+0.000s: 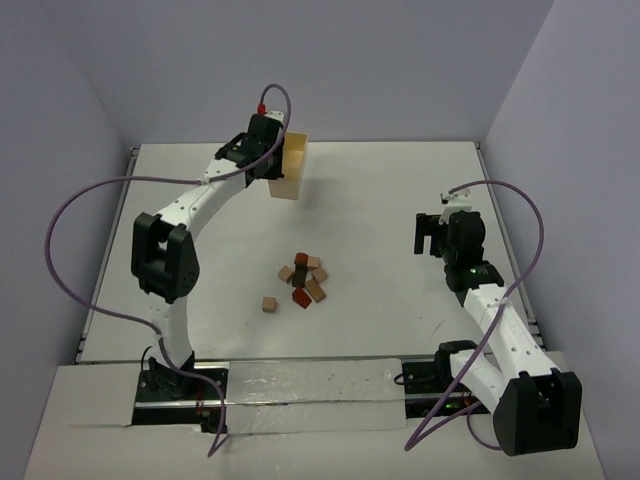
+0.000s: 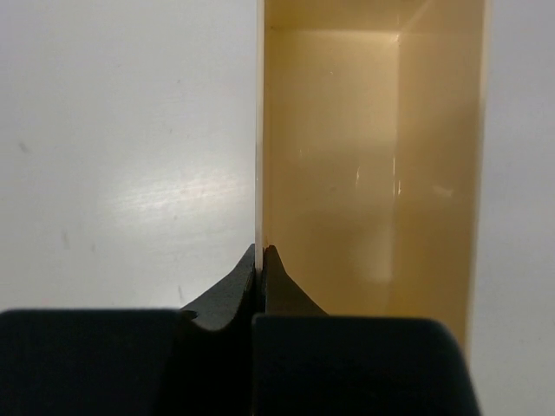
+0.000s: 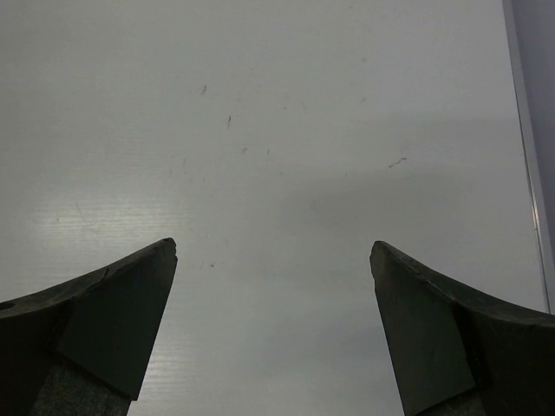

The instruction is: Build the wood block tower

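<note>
On the counter blocks lie heaped; the left tool, pinching the box wall, should park it well clear, while the right tool gapes wide.

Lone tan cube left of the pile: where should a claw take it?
Across two opposite side faces of the lone tan cube, coming straight down from above. It lies flat, apart from the pile, so there looks to be room all round.

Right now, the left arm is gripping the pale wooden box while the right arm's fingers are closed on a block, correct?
Not quite. The left fingers do pinch a wall of the box, but the right fingers are spread open over bare table, holding nothing, as the right wrist view shows. The blocks lie piled mid-table.
</note>
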`<act>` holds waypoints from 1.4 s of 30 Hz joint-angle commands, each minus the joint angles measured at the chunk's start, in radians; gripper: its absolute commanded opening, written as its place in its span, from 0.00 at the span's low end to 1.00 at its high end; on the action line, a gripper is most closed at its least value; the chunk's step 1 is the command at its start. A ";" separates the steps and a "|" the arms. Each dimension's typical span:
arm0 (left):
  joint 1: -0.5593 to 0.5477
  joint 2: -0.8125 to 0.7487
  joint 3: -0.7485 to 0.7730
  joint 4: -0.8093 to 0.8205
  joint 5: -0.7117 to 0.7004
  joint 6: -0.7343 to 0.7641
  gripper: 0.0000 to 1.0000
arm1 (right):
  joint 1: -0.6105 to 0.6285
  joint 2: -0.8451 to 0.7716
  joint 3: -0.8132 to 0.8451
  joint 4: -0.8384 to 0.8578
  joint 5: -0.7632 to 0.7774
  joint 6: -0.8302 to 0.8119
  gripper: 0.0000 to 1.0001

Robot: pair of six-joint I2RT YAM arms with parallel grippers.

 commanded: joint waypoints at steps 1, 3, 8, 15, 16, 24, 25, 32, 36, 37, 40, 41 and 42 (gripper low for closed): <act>0.074 0.144 0.198 0.049 0.170 -0.050 0.00 | 0.006 0.011 0.019 0.015 0.008 -0.002 1.00; 0.087 0.227 0.278 0.043 0.168 -0.043 0.00 | 0.006 0.015 0.018 0.017 0.005 -0.002 1.00; 0.106 0.358 0.351 0.100 0.151 -0.020 0.00 | 0.006 0.037 0.022 0.014 -0.002 -0.005 1.00; 0.112 0.473 0.400 0.171 0.110 -0.003 0.00 | 0.006 0.061 0.025 0.015 -0.007 -0.005 1.00; 0.115 0.479 0.402 0.181 0.109 -0.004 0.00 | 0.006 0.062 0.025 0.016 -0.007 -0.005 1.00; 0.131 0.541 0.445 0.211 0.079 -0.028 0.00 | 0.006 0.083 0.030 0.014 -0.013 -0.001 1.00; 0.132 0.548 0.454 0.214 0.074 -0.030 0.01 | 0.006 0.086 0.032 0.013 -0.013 -0.001 1.00; 0.141 0.588 0.500 0.279 0.068 -0.032 0.05 | 0.006 0.095 0.033 0.012 -0.012 -0.001 1.00; 0.144 0.605 0.521 0.309 0.058 -0.032 0.09 | 0.006 0.103 0.033 0.011 -0.012 0.000 1.00; 0.145 0.608 0.527 0.309 0.059 -0.032 0.10 | 0.006 0.104 0.034 0.010 -0.011 0.001 1.00; 0.145 0.612 0.527 0.314 0.059 -0.030 0.18 | 0.004 0.110 0.035 0.012 -0.010 0.001 1.00; 0.145 0.611 0.522 0.318 0.057 -0.030 0.22 | 0.004 0.111 0.036 0.011 -0.010 0.001 1.00; 0.145 0.610 0.517 0.322 0.056 -0.030 0.29 | 0.006 0.110 0.036 0.010 -0.010 0.001 1.00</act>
